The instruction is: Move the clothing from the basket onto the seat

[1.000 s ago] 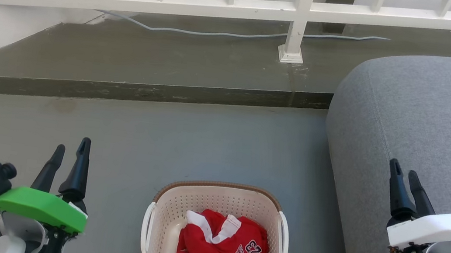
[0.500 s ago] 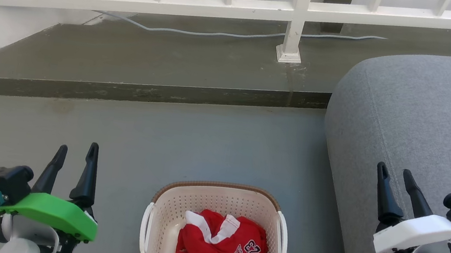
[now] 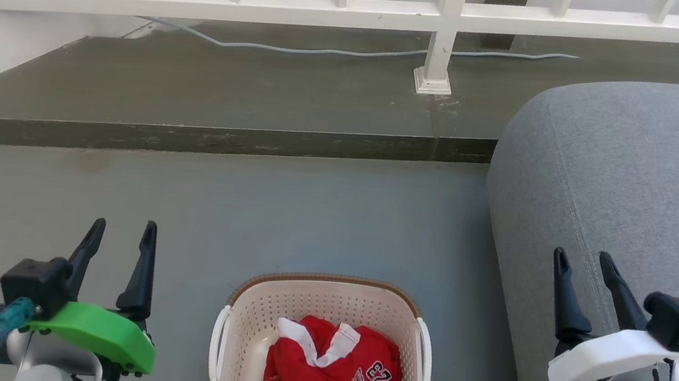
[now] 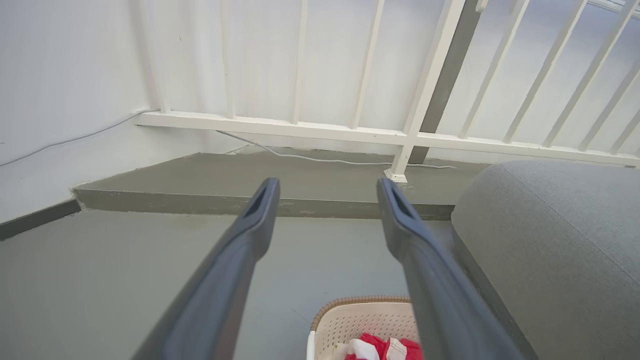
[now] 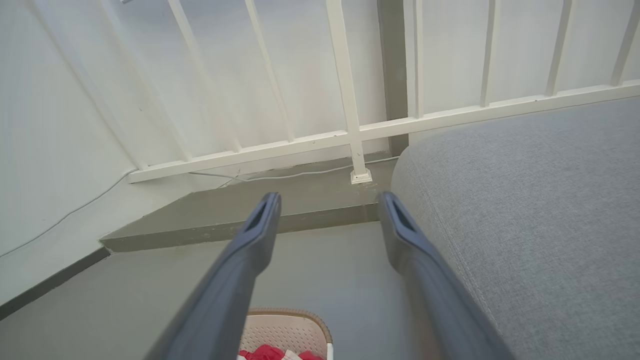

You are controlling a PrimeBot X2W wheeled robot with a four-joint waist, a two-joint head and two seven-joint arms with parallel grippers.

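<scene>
Presently the clothing (image 3: 346,377) is being held by the basket (image 3: 327,278) on the floor (image 3: 310,213) beside the seat (image 3: 646,180); left gripper (image 3: 125,223) and right gripper (image 3: 582,254) are being held jaws apart, empty; a deep central pinch is being advised

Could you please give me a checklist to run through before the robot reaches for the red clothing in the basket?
1. The left gripper is open and holds nothing: ok.
2. The right gripper is open and holds nothing: ok.
3. The clothing lies inside the basket, uncovered from above: ok.
4. The basket stands upright on the floor, between the two grippers: ok.
5. The seat is beside the basket, on the robot's right: ok.
6. How many garments make up the pile: cannot tell.
</scene>
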